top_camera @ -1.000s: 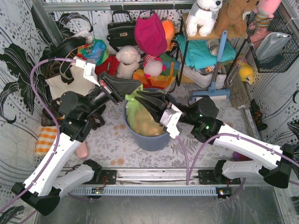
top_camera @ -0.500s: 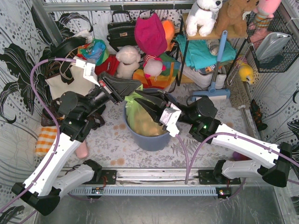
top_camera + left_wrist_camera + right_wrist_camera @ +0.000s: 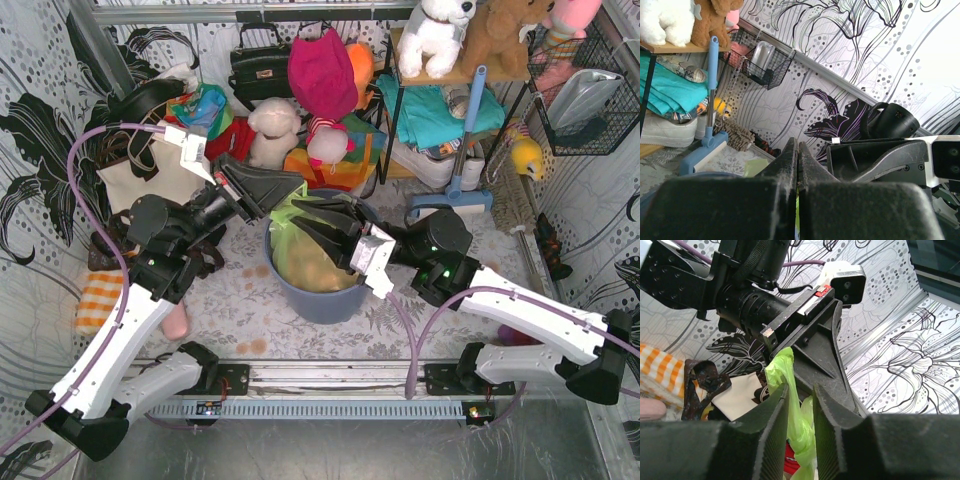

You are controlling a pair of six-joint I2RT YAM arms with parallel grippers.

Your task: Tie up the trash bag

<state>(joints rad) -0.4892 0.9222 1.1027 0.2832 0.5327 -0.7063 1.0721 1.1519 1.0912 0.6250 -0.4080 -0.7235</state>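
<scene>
**Two arms meet over the bin.** Your left arm [image 3: 110, 340] rises from the near-left corner of the desk [image 3: 240, 300], elbow bent. It reaches right toward the far-left rim of the bin. The left end effector [image 3: 293, 190] is clamped there on a pinch of the trash bag [image 3: 300, 255]. The left wrist view shows its jaws flush together, with a sliver of lime-green plastic caught low in the seam.

Your right arm [image 3: 530, 320] is held high over the near-right part of the desk and reaches left and away from you, its wrist over the bin. The right end effector [image 3: 300, 218] points at the left one, the tips nearly meeting above the bag's mouth. Its jaws stand narrowly parted. In the right wrist view a twisted strand of the bag runs up between the fingers [image 3: 772, 425], and you cannot tell whether they press on it.

The blue-grey bin [image 3: 325, 300] stands upright mid-desk, about midway between the left and right edges. The trash bag lines it, mouth up, with crumpled tan-brown paper showing through the thin plastic. On the right wall a black wire basket [image 3: 560, 145] holds something pale grey.

The bag's body sits upright in the bin. Its gathered top is drawn into a strand whose long axis runs up from the bin toward the far-left, ending in the left end effector's grip.
</scene>
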